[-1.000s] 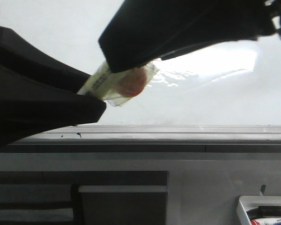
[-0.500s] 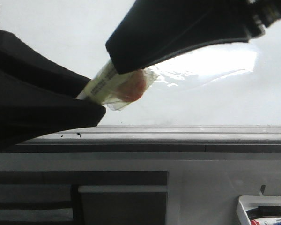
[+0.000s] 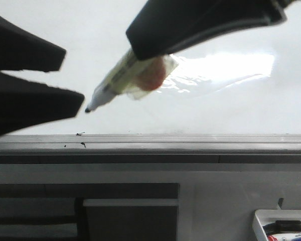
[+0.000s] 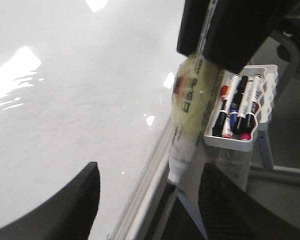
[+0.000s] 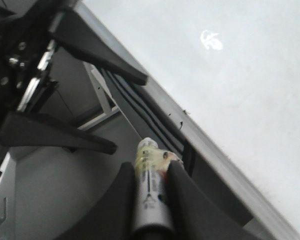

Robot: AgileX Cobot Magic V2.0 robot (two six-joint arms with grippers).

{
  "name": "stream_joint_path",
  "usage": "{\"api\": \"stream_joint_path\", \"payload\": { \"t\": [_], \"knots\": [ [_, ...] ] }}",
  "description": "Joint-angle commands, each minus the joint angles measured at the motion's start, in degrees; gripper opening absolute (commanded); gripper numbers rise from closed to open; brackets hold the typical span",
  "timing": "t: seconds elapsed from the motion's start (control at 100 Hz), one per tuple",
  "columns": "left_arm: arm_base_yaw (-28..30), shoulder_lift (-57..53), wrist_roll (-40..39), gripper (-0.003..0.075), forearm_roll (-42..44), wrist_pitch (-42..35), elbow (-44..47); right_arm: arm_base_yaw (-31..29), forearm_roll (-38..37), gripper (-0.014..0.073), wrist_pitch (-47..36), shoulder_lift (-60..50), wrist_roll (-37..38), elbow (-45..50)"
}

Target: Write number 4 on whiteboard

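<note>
The whiteboard (image 3: 231, 113) fills the back, glossy with bright glare; no number 4 shows on it. My right gripper (image 3: 140, 52) reaches in from the upper right and is shut on a marker pen (image 3: 118, 80) wrapped in clear tape with a red patch. The pen's dark tip (image 3: 88, 109) points down-left, just in front of the board. In the right wrist view the pen (image 5: 150, 195) sits between the right gripper's (image 5: 151, 167) jaws. My left gripper (image 3: 72, 75) is open and empty at the left, just beyond the tip. In the left wrist view (image 4: 150, 172) the pen (image 4: 190, 100) hangs between its spread fingers, touching neither.
A grey metal ledge (image 3: 190, 145) runs under the board, with tiny black smudges (image 3: 83, 144) on it. A small white tray (image 3: 261, 218) of markers sits at the lower right; it also shows in the left wrist view (image 4: 230, 142). Dark cabinet panels lie below.
My left gripper's jaws, which covered the pen's tip, have spread apart and drawn left. The pen has shifted right with my right gripper, and its tip now shows.
</note>
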Motion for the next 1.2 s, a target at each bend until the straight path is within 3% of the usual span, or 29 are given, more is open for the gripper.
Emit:
{"api": "stream_joint_path", "payload": {
  "t": [0.0,0.13,0.48,1.19],
  "knots": [
    [-0.29,-5.5,-0.46,0.0408,-6.17,-0.07,-1.34,-2.39,-0.47,-0.0061,-2.13,0.56,-0.63,-5.19],
    [0.38,-11.76,-0.46,0.0408,-13.29,2.2,-1.34,-5.76,-1.2,-0.0061,-1.91,4.23,-0.63,-10.29],
    [5.9,-14.32,-0.46,0.0371,-13.65,3.89,-1.34,-12.38,-3.45,-0.0062,-2.92,12.91,-0.63,-19.79],
    [6.01,-14.32,-0.46,0.0365,-13.65,3.81,-1.34,-14.25,0.8,-0.0061,-1.38,13.38,-0.63,-11.34]
  ]
}}
